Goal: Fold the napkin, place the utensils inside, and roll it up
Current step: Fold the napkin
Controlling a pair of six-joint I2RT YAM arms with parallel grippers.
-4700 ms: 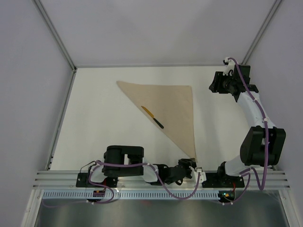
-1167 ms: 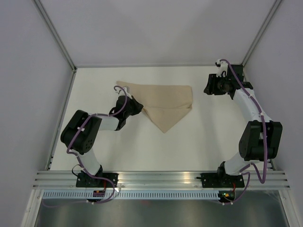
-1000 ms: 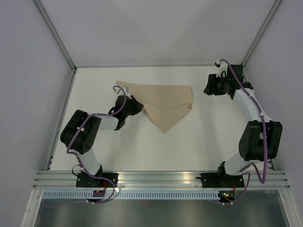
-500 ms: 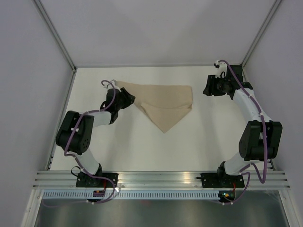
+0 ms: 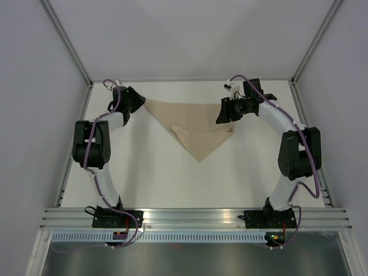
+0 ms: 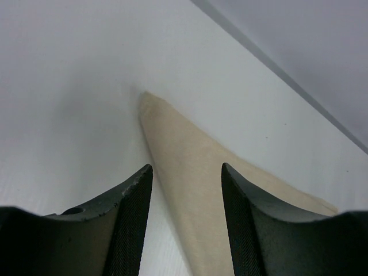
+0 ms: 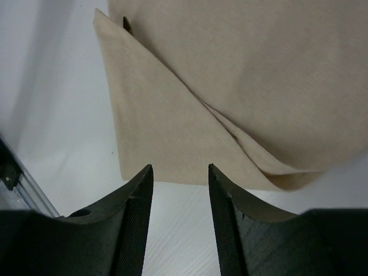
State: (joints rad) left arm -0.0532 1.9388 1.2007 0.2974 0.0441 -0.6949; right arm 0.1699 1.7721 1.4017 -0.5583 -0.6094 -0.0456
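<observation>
The tan napkin [image 5: 192, 114] lies folded at the back middle of the table, with a smaller flap [image 5: 201, 142] folded over it, its tip pointing toward me. My left gripper [image 5: 137, 102] is open at the napkin's back-left corner; in the left wrist view the napkin's narrow corner [image 6: 172, 149] runs between its open fingers [image 6: 135, 201]. My right gripper [image 5: 223, 118] is open at the napkin's right corner, its jaws just off the flap's edge [image 7: 172, 144]. A small dark tip [image 7: 125, 24] peeks from under the fold. The utensil is otherwise hidden.
The white table [image 5: 144, 178] is bounded by grey walls with metal frame posts [image 5: 69, 46] at the back corners. An aluminium rail [image 5: 190, 215] runs along the near edge by the arm bases.
The napkin's near corner was folded up over the utensil. My left gripper has since swung back to the back-left corner. My right gripper has moved left to the right corner.
</observation>
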